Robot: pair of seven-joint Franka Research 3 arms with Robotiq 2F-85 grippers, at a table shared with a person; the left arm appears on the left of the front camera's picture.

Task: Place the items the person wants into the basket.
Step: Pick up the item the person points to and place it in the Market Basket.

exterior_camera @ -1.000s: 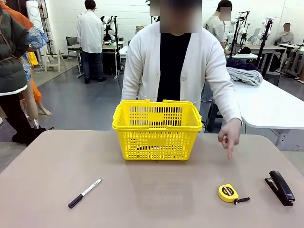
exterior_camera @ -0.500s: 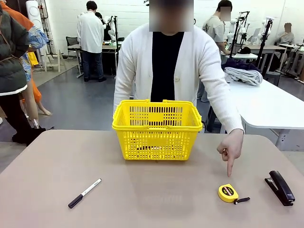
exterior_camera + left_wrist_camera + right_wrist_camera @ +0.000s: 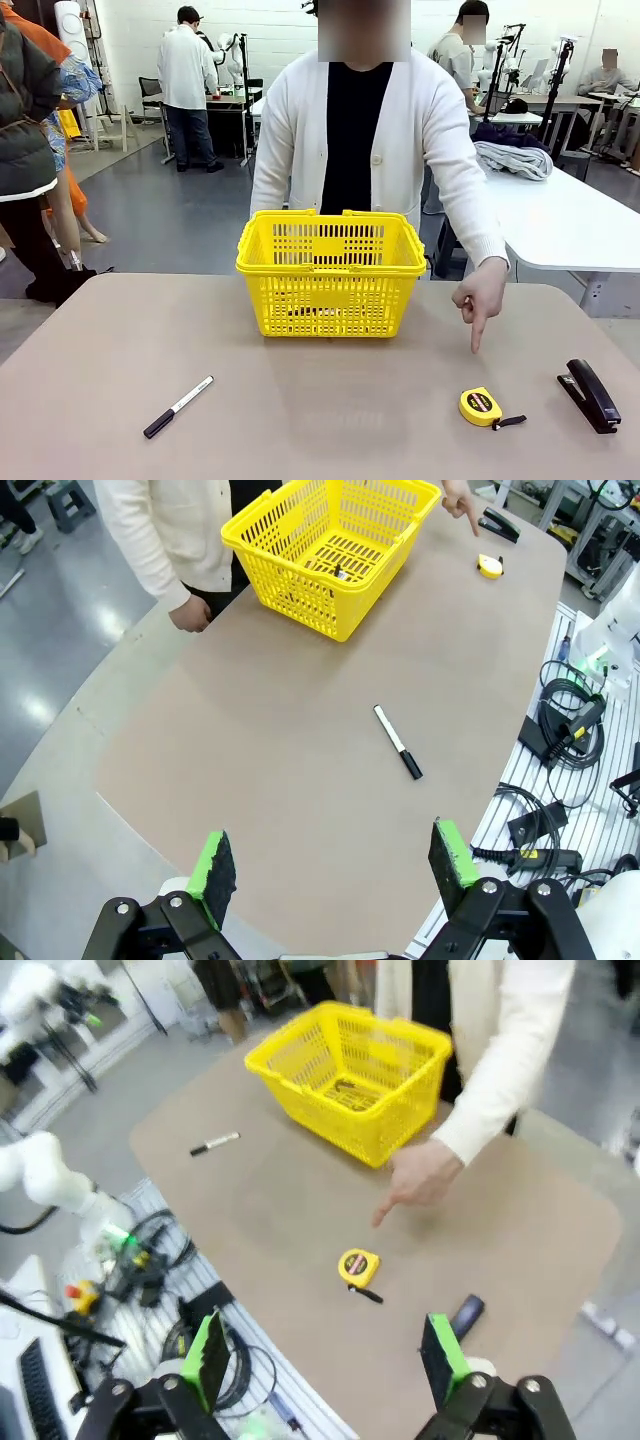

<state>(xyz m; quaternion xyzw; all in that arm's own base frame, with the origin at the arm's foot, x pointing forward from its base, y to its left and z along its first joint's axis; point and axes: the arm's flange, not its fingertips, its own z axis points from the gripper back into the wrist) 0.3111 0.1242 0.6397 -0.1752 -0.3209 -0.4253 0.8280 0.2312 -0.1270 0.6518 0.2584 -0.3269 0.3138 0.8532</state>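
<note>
While the person's hand [image 3: 482, 295] points a finger down at the tape measure [image 3: 481, 406], that round yellow case lies flat toward the right side of the table [image 3: 300, 420], near the stapler [image 3: 591, 395] and well in front of the basket [image 3: 331, 272], touching neither. From the left wrist, the left end effector [image 3: 332, 858] hangs wide open and empty, high above a marker [image 3: 398, 742] and far from the tape measure. From the right wrist, the right end effector [image 3: 323, 1355] is likewise spread wide, holding nothing, high up and well short of the tape measure. I judge the case light, stiff and somewhat slick; pinching across its round body, clear of the black strap beside it, seems safest.
</note>
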